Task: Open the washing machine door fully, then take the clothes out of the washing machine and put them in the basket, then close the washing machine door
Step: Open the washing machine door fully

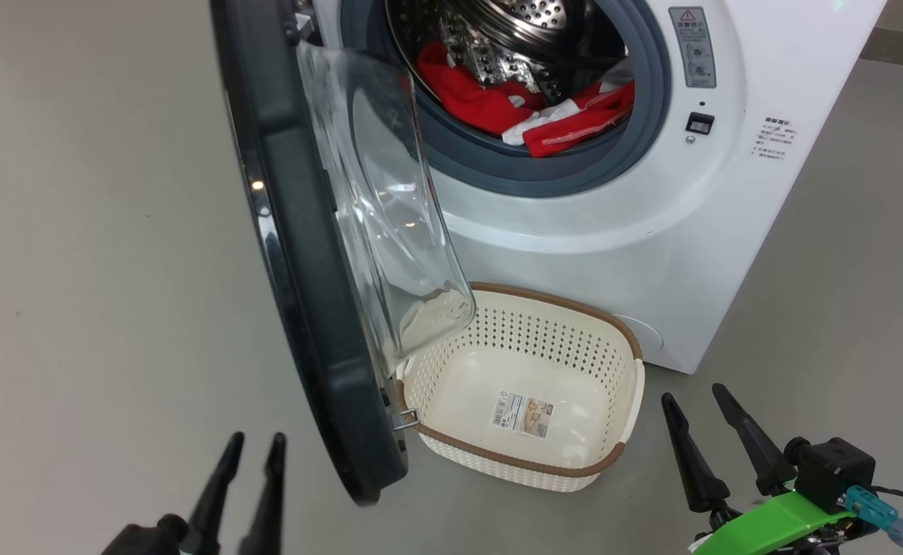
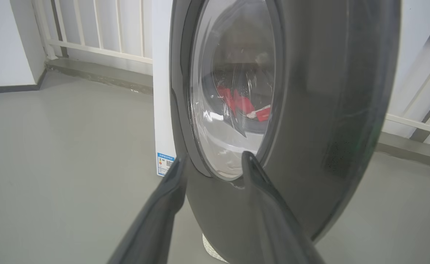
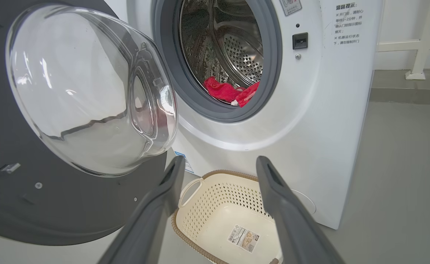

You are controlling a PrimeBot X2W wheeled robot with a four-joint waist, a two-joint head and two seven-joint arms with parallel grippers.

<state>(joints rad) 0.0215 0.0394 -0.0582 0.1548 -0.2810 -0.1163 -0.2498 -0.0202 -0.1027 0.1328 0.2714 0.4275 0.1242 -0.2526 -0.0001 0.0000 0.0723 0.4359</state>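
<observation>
Clothes (image 1: 490, 104) lay inside the machine (image 1: 652, 231), beyond the empty basket (image 1: 513, 461). Door (image 1: 297, 270) stood open at left, probably not fully. Left pincer (image 1: 257, 439) and right pincer (image 1: 692, 393) were open, holding nothing. Next move likely required swinging the door wider before reaching in.

**Q:** Drum (image 1: 528, 15) mouth?
**A:** Unblocked from the front and right. Clothes (image 1: 490, 104) lie at its lower lip.
**Q:** Left side?
**A:** Door (image 1: 297, 293) stands swung out there, its glass bowl (image 1: 374, 200) bulging toward the mouth.
**Q:** Below?
**A:** Basket (image 1: 498, 331) on the floor (image 1: 74, 231) before the machine (image 1: 729, 231), its left end just beside the door's lower edge.
</observation>
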